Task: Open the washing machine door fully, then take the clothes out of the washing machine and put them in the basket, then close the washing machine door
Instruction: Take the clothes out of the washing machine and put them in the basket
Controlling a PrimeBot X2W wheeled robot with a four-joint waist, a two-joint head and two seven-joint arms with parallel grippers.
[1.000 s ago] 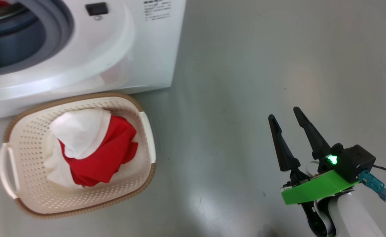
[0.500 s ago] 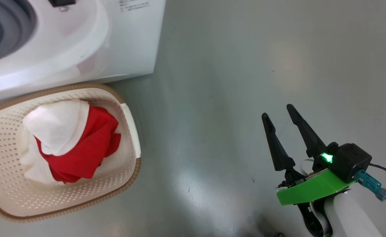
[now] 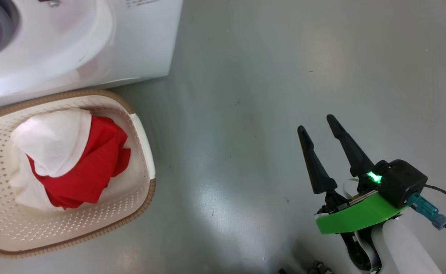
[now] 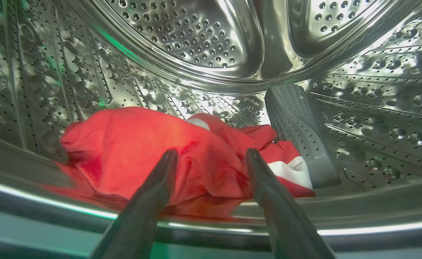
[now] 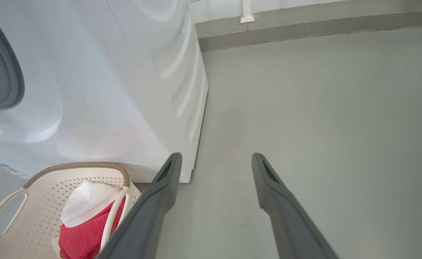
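Red garment (image 4: 135, 144), white-trimmed: lies at the front lip of the steel drum (image 4: 182, 39). Left gripper (image 4: 211, 156): spread, straddling its fold, nothing clamped. Step: unloading clothes. Next: clench, lift clear to the part-filled basket (image 3: 147, 201). Right gripper (image 3: 315, 123): spread, idle above the floor (image 3: 246, 76).

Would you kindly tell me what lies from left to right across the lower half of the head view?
Clothes → basket handle → floor → right pincer.
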